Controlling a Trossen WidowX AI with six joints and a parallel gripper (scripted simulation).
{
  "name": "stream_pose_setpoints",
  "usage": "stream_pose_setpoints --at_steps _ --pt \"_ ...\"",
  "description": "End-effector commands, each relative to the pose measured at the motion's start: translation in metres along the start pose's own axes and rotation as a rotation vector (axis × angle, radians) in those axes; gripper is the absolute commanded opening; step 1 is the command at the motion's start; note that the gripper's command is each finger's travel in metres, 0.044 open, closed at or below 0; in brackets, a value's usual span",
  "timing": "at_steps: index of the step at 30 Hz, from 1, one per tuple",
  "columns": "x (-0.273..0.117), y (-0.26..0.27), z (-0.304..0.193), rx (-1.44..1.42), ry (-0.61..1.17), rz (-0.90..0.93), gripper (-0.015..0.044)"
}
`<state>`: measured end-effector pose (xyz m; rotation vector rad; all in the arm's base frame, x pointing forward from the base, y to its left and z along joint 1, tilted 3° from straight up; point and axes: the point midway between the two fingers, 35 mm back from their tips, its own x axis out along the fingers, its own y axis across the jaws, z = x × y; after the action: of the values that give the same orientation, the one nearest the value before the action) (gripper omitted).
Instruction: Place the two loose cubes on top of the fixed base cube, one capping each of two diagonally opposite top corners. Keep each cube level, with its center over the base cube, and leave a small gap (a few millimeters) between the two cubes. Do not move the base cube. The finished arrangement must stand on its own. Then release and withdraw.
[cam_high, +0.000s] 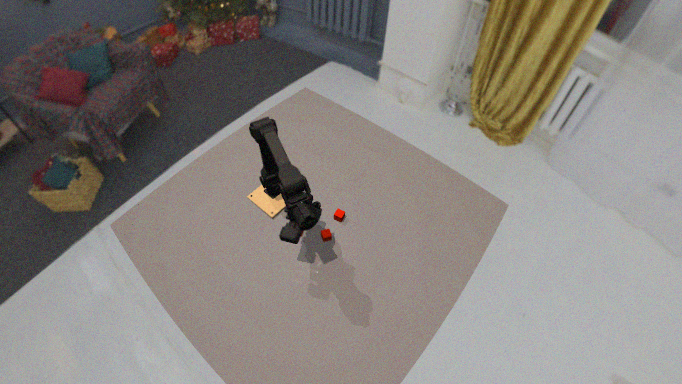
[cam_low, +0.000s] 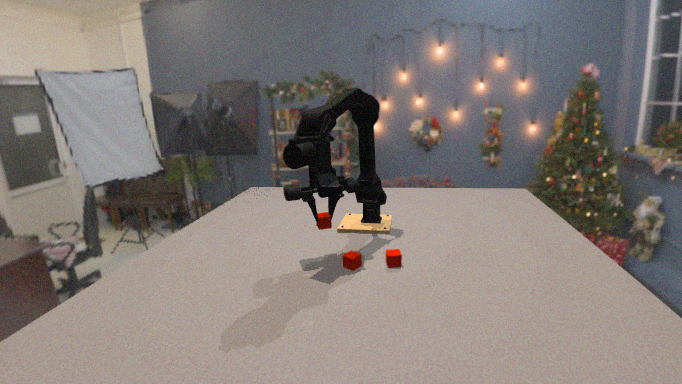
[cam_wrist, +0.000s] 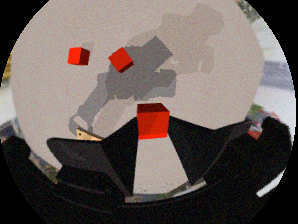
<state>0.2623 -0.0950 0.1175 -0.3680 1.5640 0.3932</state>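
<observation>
My gripper (cam_low: 324, 218) (cam_wrist: 151, 119) is shut on a red cube (cam_low: 324, 221) (cam_wrist: 152, 122), held between the fingertips above the table. In the top view the arm hides nearly all of this cube. A second red cube (cam_high: 326, 235) (cam_low: 352, 260) (cam_wrist: 121, 60) rests on the table, turned at an angle, at the arm's shadow. A third red cube (cam_high: 339, 215) (cam_low: 393, 258) (cam_wrist: 78, 56) rests a short way from it, with table between them. All three look alike, so I cannot tell by look which is the base cube. Nothing sits on either resting cube.
The arm's wooden base plate (cam_high: 266, 201) (cam_low: 364, 223) lies behind the cubes in the exterior view. The arm (cam_high: 280, 165) (cam_low: 367, 150) reaches out from it. The table (cam_high: 400, 250) (cam_low: 450, 300) carries the arm's shadow near the second cube.
</observation>
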Motion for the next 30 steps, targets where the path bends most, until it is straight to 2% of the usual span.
stream_pose_setpoints --at_steps 1,8,30 --pt "-0.015 0.001 -0.002 0.003 0.000 -0.007 0.0105" --pt "-0.026 0.003 -0.003 0.002 0.000 -0.006 0.0105" --pt "-0.012 0.047 0.047 -0.182 -0.015 -0.005 0.0105"
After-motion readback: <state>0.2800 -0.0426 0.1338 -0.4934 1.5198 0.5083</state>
